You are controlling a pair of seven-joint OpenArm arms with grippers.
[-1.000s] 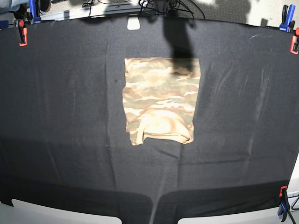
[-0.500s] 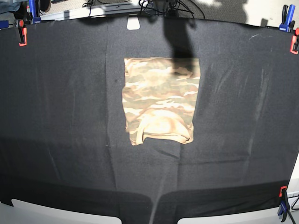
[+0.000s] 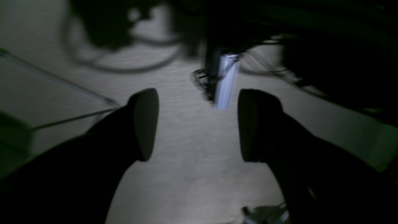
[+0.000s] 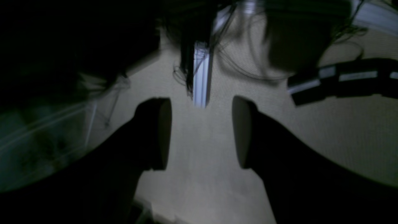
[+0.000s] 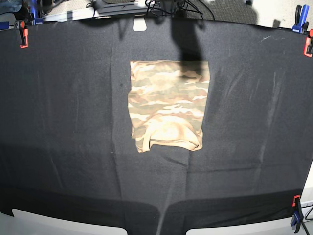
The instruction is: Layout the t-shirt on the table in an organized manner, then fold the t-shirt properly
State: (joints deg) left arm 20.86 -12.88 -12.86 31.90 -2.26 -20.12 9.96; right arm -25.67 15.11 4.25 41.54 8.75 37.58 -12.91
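Observation:
The t-shirt point(image 5: 167, 104), in tan and olive camouflage, lies folded into a compact rectangle at the middle of the table point(image 5: 63, 122), its collar edge toward the near side. A dark shadow crosses its far edge. Neither arm shows in the base view. In the left wrist view my left gripper point(image 3: 197, 124) is open with nothing between its dark pads, pointing at beige floor. In the right wrist view my right gripper point(image 4: 201, 133) is also open and empty over the same kind of floor.
Orange and blue clamps point(image 5: 23, 35) point(image 5: 308, 43) point(image 5: 296, 208) hold the black cloth at the table's corners. Beyond the far edge lie cables and a frame point(image 5: 166, 6). A pale metal post point(image 3: 226, 80) point(image 4: 201, 74) stands on the floor past each gripper.
The t-shirt has not moved. Only the shadows along the table's far edge have shifted slightly.

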